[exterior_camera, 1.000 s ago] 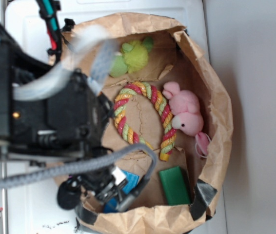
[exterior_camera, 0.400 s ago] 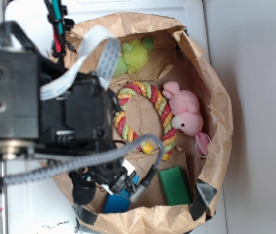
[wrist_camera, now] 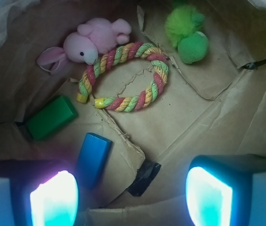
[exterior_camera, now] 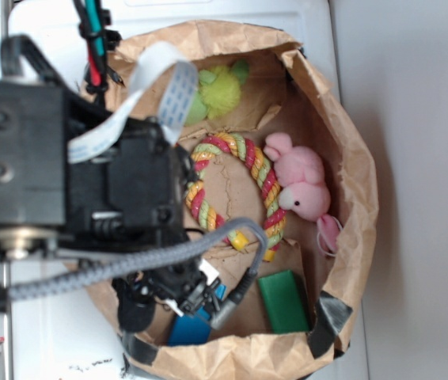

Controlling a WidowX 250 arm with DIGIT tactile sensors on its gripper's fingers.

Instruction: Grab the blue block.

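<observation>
The blue block [exterior_camera: 188, 330] lies flat on the floor of the brown paper bag [exterior_camera: 356, 170], near its lower rim and partly under my arm. In the wrist view the blue block [wrist_camera: 93, 157] sits just ahead of my left finger pad [wrist_camera: 53, 197], angled a little, and not between the jaws. My gripper [wrist_camera: 130, 197] is open, with bare paper and a strip of black tape [wrist_camera: 143, 176] in the gap. From outside, the gripper [exterior_camera: 196, 294] hangs just above the block, largely hidden by the arm's body and cable.
A dark green block [wrist_camera: 51, 117] lies left of the blue one. Farther in are a striped rope ring [wrist_camera: 123, 77], a pink plush bunny [wrist_camera: 93, 42] and a green plush toy [wrist_camera: 187, 33]. The bag's crumpled walls close in all round.
A second ago the arm stood farther left; it has shifted right, deeper over the bag, uncovering more of the blue block's lower end. Over the last half second nothing has moved.
</observation>
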